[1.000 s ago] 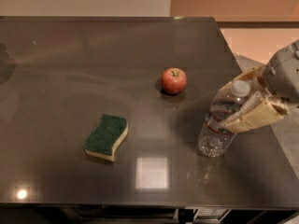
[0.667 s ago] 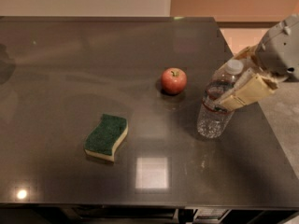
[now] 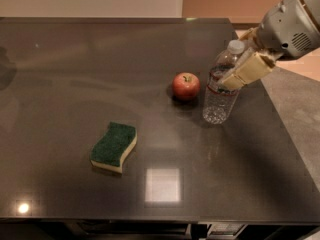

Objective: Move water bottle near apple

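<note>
Gripper (image 3: 234, 59) at upper right, closed on the water bottle (image 3: 218, 101); fingers (image 3: 248, 69) flat, blocky, cream-tan with darker edges. Wrist housing (image 3: 287, 21) behind them pale grey, rounded, smooth plastic. Slotted vent grille (image 3: 300, 40) on its side.

Water bottle (image 3: 219, 96): small, clear plastic, white cap, label band with red and dark markings. It stands just to the right of the apple (image 3: 186, 86), close but apart from it, tilted with its cap leaning up and away from the apple. Whether its base rests fully on the tabletop (image 3: 75, 59) cannot be told. The hand (image 3: 231, 70), right of and above the apple, clasps the bottle's upper half between its cream fingers (image 3: 248, 69). Apple: small, round, red, stem up, resting on the tabletop.
</note>
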You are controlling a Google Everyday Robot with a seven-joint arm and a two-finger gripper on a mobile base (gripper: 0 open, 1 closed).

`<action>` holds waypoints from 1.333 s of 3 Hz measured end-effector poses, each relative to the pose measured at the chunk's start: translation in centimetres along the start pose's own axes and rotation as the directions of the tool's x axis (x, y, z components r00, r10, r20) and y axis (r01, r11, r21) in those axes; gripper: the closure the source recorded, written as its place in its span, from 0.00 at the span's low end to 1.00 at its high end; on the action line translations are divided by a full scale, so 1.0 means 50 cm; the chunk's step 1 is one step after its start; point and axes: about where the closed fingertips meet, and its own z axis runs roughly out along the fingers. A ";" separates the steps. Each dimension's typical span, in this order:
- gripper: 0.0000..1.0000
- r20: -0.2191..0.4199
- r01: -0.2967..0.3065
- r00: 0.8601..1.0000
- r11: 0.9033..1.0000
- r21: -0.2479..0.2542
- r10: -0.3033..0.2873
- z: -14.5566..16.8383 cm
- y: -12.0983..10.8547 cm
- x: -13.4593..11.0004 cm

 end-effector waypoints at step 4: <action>0.59 0.018 -0.084 0.996 0.996 -0.030 0.084 0.070 -0.102 0.010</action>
